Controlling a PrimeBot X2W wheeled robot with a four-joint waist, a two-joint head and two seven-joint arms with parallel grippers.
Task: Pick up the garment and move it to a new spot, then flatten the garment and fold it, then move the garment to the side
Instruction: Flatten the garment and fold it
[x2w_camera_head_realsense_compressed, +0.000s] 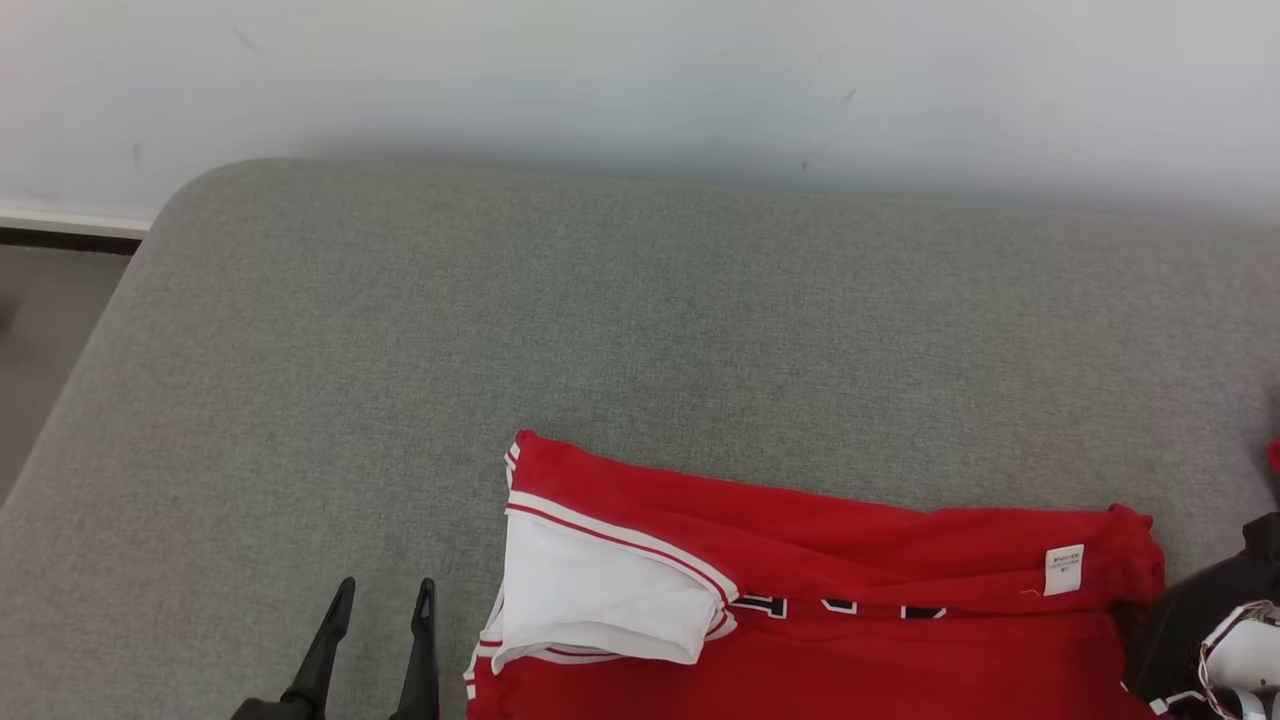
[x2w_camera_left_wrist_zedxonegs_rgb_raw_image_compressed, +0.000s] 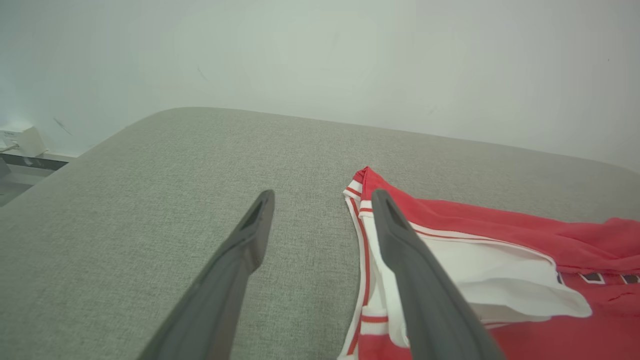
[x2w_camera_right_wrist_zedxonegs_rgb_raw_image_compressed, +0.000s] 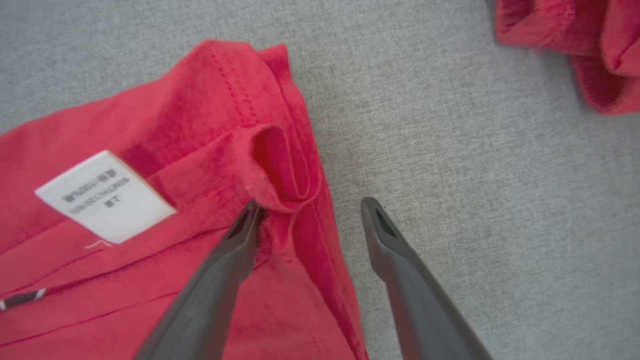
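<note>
a pale wall (x2w_camera_head_realsense_compressed: 640, 80) backs a grey fabric-covered surface (x2w_camera_head_realsense_compressed: 300, 400) with a rounded corner, and a strip of floor (x2w_camera_head_realsense_compressed: 40, 330) shows past that corner. the red garment (x2w_camera_head_realsense_compressed: 850, 560) lies on the surface, mostly flat and loosely doubled over itself. its near part is cut off by the bottom of my head view.

one end of the garment has red-and-white striped trim, with a white panel (x2w_camera_head_realsense_compressed: 590, 600) turned out over the red. dark block lettering runs along the fold just past that panel. a white care label (x2w_camera_head_realsense_compressed: 1064, 570) lies face up near the garment's other end.

my left claw (x2w_camera_head_realsense_compressed: 386, 585) sits just beside the striped end, over bare surface, fingers well apart and gripping nothing. from the left wrist, one finger (x2w_camera_left_wrist_zedxonegs_rgb_raw_image_compressed: 400, 240) overlaps the striped trim in the picture, but i can't tell whether it touches.

my right claw (x2w_camera_right_wrist_zedxonegs_rgb_raw_image_compressed: 311, 205) is at the label end, spread wide and empty, straddling the garment's edge. one finger (x2w_camera_right_wrist_zedxonegs_rgb_raw_image_compressed: 235, 250) is over the red cloth with its tip at a small rolled loop in the hem. the other is over bare surface just off the edge.

a second piece of red cloth (x2w_camera_right_wrist_zedxonegs_rgb_raw_image_compressed: 590, 55) lies apart from the garment, beyond the label end. a dark shape (x2w_camera_head_realsense_compressed: 1220, 620) with white parts overlaps that end in the head view. it's possibly my own right arm, but it's cropped too hard to be sure.
</note>
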